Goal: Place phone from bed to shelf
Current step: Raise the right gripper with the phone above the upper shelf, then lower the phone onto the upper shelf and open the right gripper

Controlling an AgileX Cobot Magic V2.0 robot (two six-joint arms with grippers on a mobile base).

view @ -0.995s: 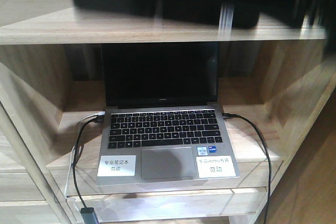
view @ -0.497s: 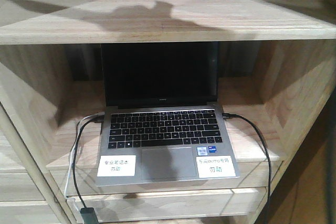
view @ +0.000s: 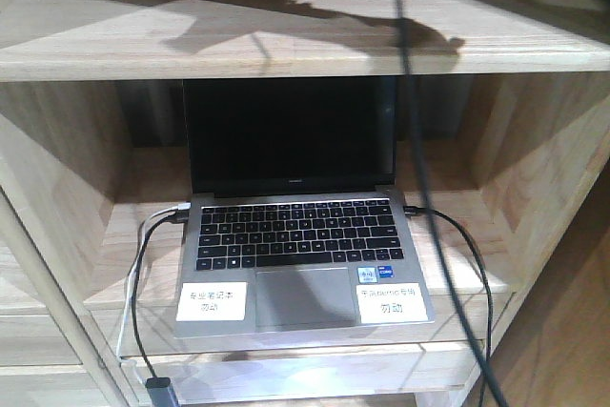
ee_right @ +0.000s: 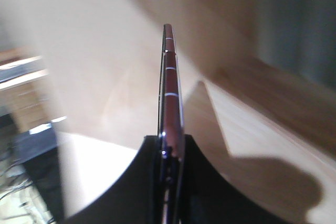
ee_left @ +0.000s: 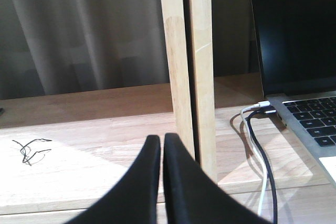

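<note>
Left gripper (ee_left: pixel 161 148), right gripper (ee_right: pixel 170 150): black, smooth curved fingers.

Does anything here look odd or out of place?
Nothing looks damaged or spilled. The one unusual sight is the phone, pinched edge-on in the right hand instead of lying flat on the shelf. The laptop sits squarely with its cables plugged in. The left hand is shut and empty.
</note>
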